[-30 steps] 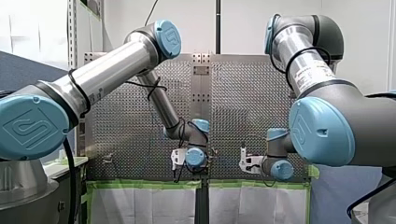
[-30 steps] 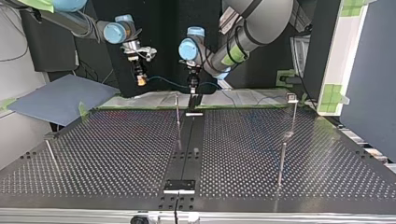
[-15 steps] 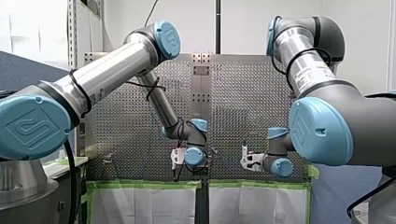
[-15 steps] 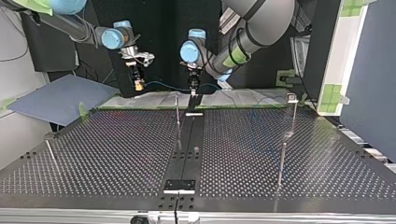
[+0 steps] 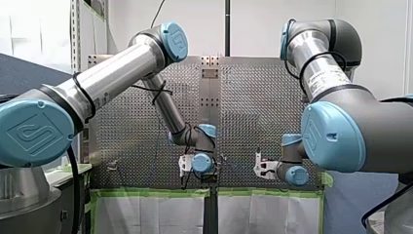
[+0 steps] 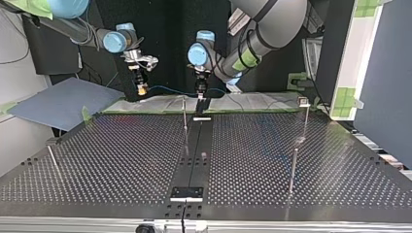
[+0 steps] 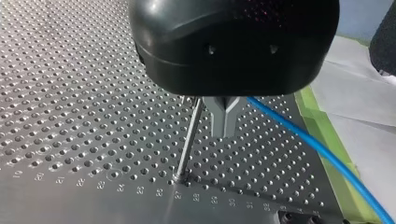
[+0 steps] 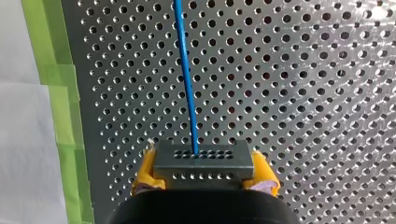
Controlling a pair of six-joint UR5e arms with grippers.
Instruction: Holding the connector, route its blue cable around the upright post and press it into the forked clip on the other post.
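Blue cable (image 8: 187,70) runs straight out of the connector (image 8: 203,161), a dark grey block with rows of small holes on its face. My right end effector (image 8: 204,164) clamps the connector between its yellow pads in front of the perforated panel (image 8: 303,93), near the green tape (image 8: 60,116) along its edge. In the top view the cable sags lightly across to my left end effector (image 7: 224,119), whose metal fingers are closed together. The cable comes out beside them and I judge it pinched there, though the contact itself is hidden. Those fingers hang just beside the upright post (image 7: 188,140) without touching it, and the cable lies on the side of them away from the post. This looks like the start of the routing, with nothing wrapped yet. To do it well, the connector should be carried round the post with the span lightly taut and low enough to bear on the shaft rather than slip over its top, and without kinking at the left hold. The clip post (image 6: 304,116) stands well apart at the top view's right, and its head is too small to read as forked.
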